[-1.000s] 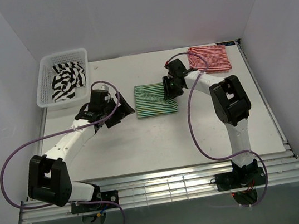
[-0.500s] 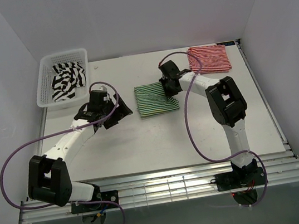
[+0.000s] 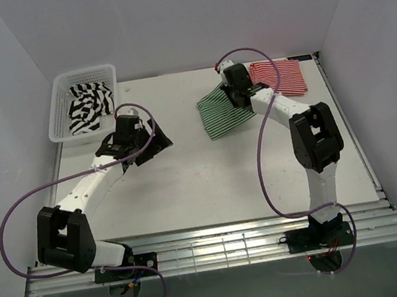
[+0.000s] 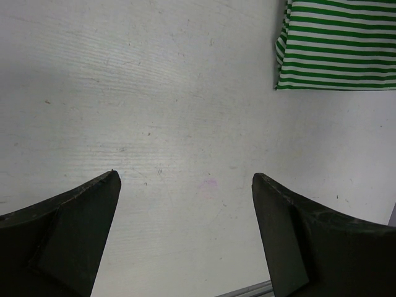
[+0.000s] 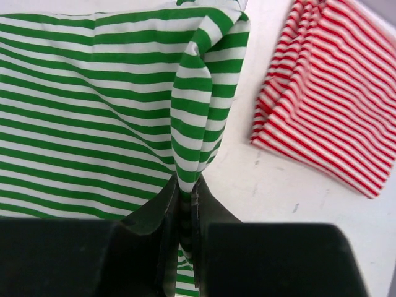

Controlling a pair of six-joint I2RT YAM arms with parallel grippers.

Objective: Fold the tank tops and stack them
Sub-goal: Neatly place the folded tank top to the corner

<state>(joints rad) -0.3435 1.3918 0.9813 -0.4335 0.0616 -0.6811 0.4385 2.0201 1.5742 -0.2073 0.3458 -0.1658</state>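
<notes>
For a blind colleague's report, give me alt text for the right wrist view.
The right gripper is shut on a fold of the green-and-white tank top. The folded red-and-white tank top lies apart on the table at upper right.

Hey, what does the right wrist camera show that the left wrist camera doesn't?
Only the right wrist view: the right gripper shut on a raised fold of the green-and-white tank top, and the folded red-and-white tank top lying apart to its right.
Only the left wrist view: the left gripper, wide open and holding nothing, over the table.
Both: the green-and-white tank top, only a corner of it in the left wrist view, and the white table surface.
</notes>
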